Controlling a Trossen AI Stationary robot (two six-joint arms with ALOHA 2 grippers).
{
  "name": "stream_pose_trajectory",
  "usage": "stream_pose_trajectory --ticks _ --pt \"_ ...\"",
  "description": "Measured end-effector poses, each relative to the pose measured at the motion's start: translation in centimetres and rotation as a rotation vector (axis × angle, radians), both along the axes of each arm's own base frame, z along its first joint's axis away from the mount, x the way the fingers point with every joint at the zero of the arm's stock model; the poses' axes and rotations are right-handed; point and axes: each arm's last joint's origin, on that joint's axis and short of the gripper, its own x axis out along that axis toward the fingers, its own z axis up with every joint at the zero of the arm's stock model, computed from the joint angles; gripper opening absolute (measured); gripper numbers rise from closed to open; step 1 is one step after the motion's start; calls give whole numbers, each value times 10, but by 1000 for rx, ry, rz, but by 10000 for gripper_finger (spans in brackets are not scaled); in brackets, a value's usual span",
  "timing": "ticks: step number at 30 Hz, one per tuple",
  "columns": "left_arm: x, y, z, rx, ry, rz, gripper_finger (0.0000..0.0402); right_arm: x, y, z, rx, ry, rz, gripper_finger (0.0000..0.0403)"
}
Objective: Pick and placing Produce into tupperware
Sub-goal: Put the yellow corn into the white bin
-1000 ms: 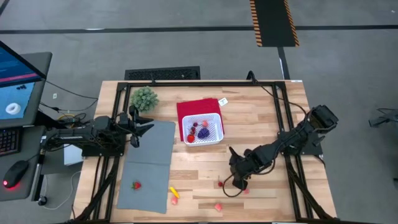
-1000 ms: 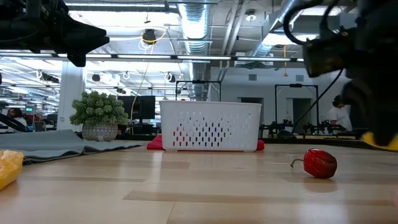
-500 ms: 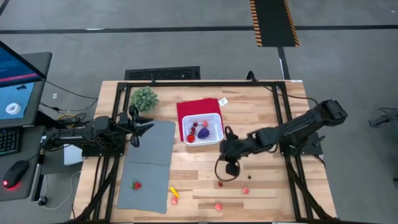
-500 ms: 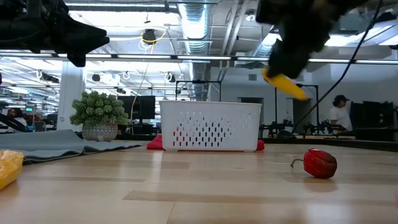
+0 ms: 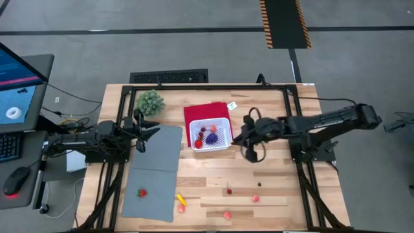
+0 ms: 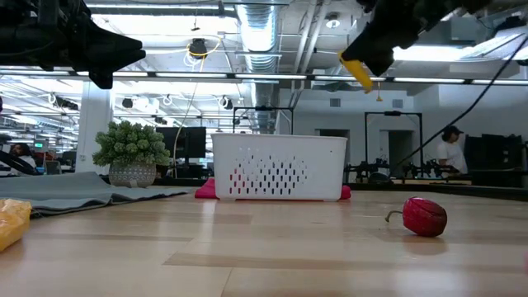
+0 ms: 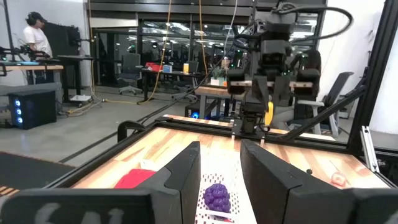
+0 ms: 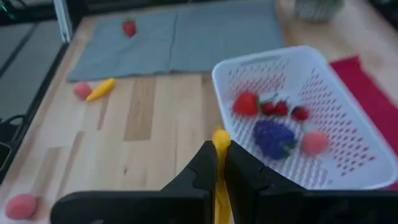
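Produce: slim yellow piece [image 8: 220,140] clamped in right hand [image 8: 221,163] beside latticed white tupperware [image 8: 348,165].

We see a white basket [image 5: 211,136] with rows of small holes in its sides, sitting on a red cloth [image 5: 204,111]. Inside lie a purple grape bunch [image 8: 273,137] and red berries [image 8: 246,102]. The right hand [image 8: 219,163] is black, pinching a yellow piece [image 8: 221,138]. The bench [image 5: 272,191] is pale wood; the mat [image 5: 155,171] at lower left is grey.
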Motion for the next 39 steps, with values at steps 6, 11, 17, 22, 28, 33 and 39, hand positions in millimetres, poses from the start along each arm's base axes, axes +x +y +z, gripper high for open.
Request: stream_pose_trajectory --ticks 6,11,17,22,28,33,39 --pt "0 0 0 7 6 1 104 -31 -10 -2 -1 -179 40 45" --pt "0 1 -2 -1 17 20 104 -52 -14 -15 2 -344 78 45" --pt "1 1 -7 -7 71 21 104 -74 -18 -45 4 -410 68 45" --pt "1 1 -10 -8 109 19 104 -86 -18 -63 19 -468 81 46" --pt "1 0 -16 -29 163 10 104 -93 -18 -73 28 -509 87 46" --pt "2 1 -23 -12 182 30 104 -95 -16 -78 34 -524 99 46" --pt "4 -1 -24 44 114 -35 104 -96 -13 -79 56 -549 115 47"
